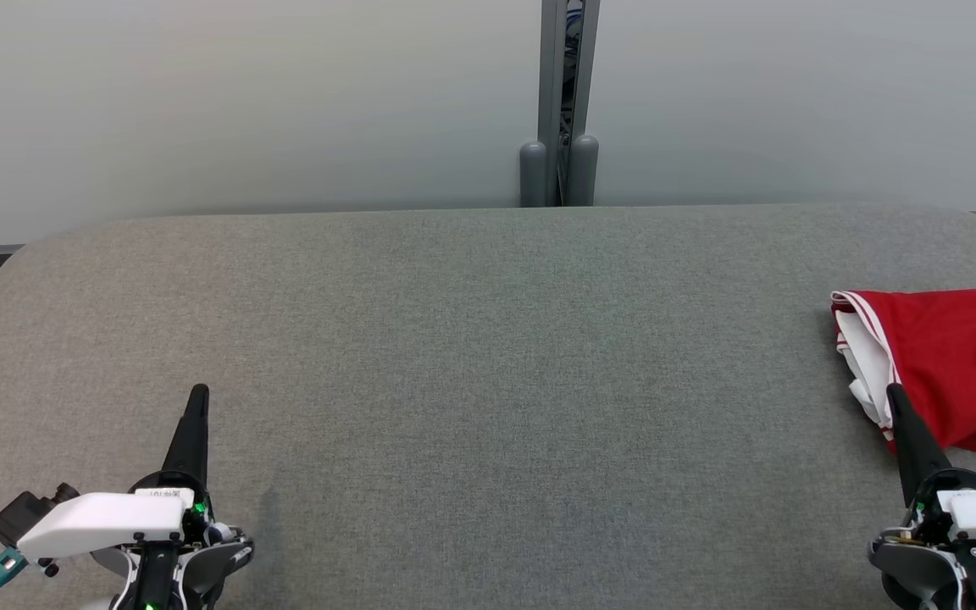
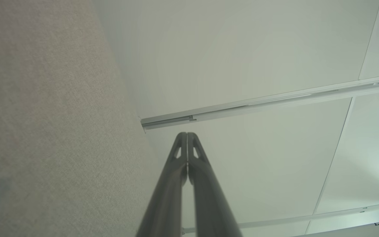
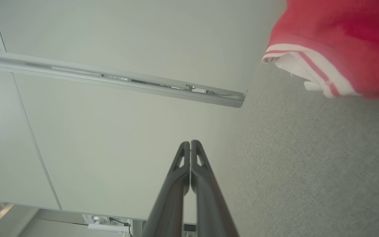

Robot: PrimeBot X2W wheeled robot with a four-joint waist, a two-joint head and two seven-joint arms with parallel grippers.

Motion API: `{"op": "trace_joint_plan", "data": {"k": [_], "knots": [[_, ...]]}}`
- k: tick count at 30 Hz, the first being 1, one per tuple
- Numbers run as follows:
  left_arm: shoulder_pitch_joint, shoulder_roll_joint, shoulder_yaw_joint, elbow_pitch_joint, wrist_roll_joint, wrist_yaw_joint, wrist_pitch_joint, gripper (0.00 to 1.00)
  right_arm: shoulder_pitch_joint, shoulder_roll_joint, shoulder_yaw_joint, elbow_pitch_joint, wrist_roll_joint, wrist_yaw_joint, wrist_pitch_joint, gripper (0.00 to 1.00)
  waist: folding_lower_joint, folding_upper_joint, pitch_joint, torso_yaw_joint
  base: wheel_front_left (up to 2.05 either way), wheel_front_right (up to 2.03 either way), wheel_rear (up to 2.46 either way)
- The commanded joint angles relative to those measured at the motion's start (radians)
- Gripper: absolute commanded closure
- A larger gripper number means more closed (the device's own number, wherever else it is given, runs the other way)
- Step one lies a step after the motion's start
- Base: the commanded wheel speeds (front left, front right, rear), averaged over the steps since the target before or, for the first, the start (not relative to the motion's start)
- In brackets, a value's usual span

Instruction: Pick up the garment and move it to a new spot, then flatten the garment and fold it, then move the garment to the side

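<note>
red garment [image 1: 954,364] lies at the right edge of the desk [image 1: 488,381] (partly out of frame); left end effector [image 1: 198,394] and right end effector [image 1: 893,391] are closed, empty.

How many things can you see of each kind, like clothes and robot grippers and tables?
Red garment: 1
Grippers: 2, the left gripper and the right gripper, both shut
Grey table: 1
Total: 4
</note>
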Motion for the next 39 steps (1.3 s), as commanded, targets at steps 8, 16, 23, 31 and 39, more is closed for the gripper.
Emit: {"op": "trace_joint_plan", "data": {"k": [8,16,23,31,39], "knots": [[-0.027,-0.004,0.024,0.001,-0.048,-0.021,0.017,1.00,-0.023,-0.010,-0.009,0.005,0.067,0.000,0.016,1.00,0.0000,-0.0001,0.002,0.000,0.00,0.00,0.00],[-0.034,-0.011,0.040,0.005,-0.087,-0.033,0.028,1.00,-0.030,-0.010,-0.015,0.011,0.121,0.000,0.028,1.00,0.0000,-0.0001,0.003,0.000,0.00,0.00,0.00],[-0.038,-0.015,0.050,0.008,-0.107,-0.041,0.037,1.00,-0.035,-0.011,-0.017,0.016,0.156,0.000,0.035,1.00,0.0000,-0.0001,0.005,0.001,0.00,0.00,0.00],[-0.038,-0.015,0.050,0.007,-0.107,-0.041,0.038,1.00,-0.035,-0.011,-0.017,0.015,0.156,0.000,0.034,1.00,0.0000,-0.0001,0.005,0.001,0.00,0.00,0.00],[-0.038,-0.015,0.050,0.007,-0.106,-0.041,0.038,1.00,-0.035,-0.011,-0.017,0.015,0.157,0.000,0.034,1.00,0.0000,-0.0001,0.005,0.001,0.00,0.00,0.00]]}}
